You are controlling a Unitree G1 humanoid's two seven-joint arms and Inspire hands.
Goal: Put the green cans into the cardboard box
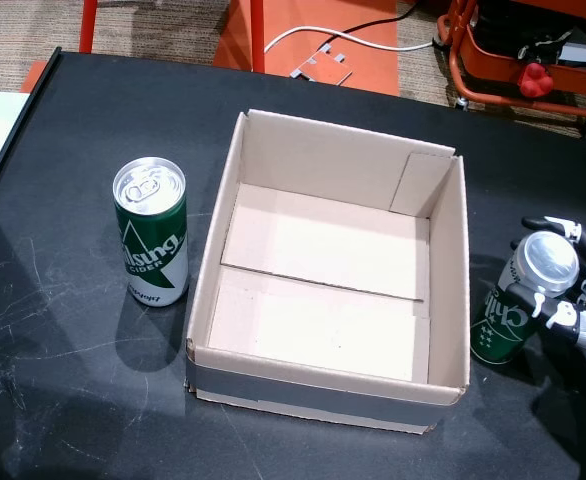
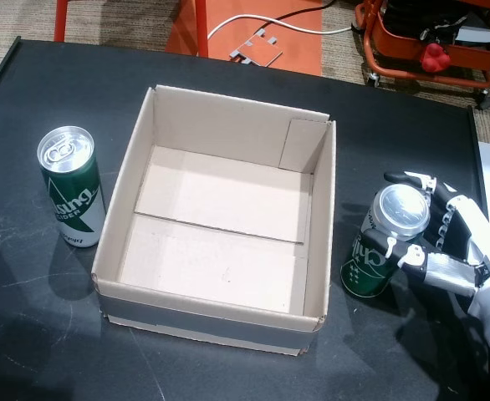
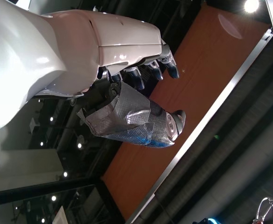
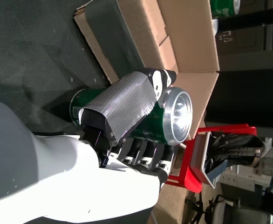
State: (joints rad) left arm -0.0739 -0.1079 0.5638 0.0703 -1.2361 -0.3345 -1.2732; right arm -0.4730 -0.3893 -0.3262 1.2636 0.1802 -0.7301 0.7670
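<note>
While upright, both green cans (image 1: pixel 151 232) (image 2: pixel 385 241) look undented.

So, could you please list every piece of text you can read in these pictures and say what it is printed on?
"ilsung" over "CIDER": on the free-standing green can left of the cardboard box, first letters hidden around the curve.
"Chil": white script on the green can in the right hand, seen in a head view; the rest is covered by the fingers.
Small print low on the free-standing green can: too blurred to read.
Cardboard box: no text.
</note>
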